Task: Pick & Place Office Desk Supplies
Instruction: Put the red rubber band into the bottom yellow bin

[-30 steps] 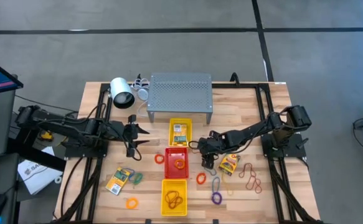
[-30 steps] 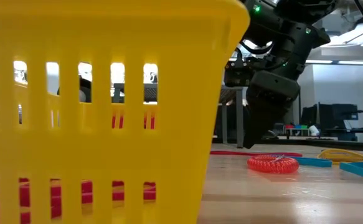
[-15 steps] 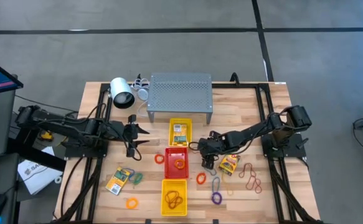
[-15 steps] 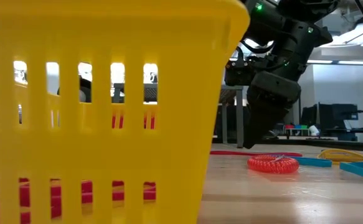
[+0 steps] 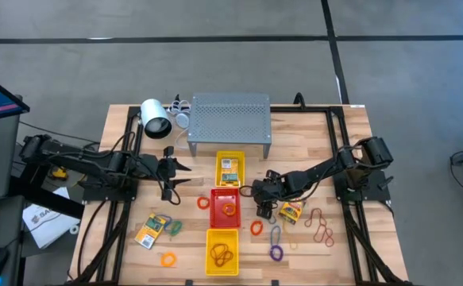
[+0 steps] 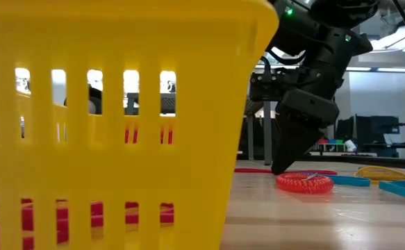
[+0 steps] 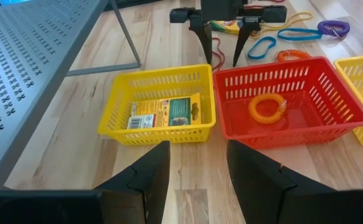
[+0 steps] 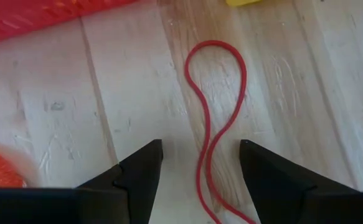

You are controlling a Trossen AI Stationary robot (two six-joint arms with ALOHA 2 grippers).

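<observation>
The right gripper (image 8: 200,165), jaws wide and empty, is down at a red rubber-band loop (image 8: 215,118) lying on the table beside the red tray (image 5: 224,205), so it seems the pick is underway, needing only to close

A thin red rubber-band loop (image 8: 217,118) lies pinched into a long, narrow shape on pale wooden table planks (image 8: 125,93). The right gripper (image 8: 201,168) has its two dark fingers (image 8: 137,171) spread, with the band's lower stretch running between them. Red plastic tray edge (image 8: 50,15) sits at eleven o'clock, an orange coiled ring (image 8: 0,168) at eight.
</observation>
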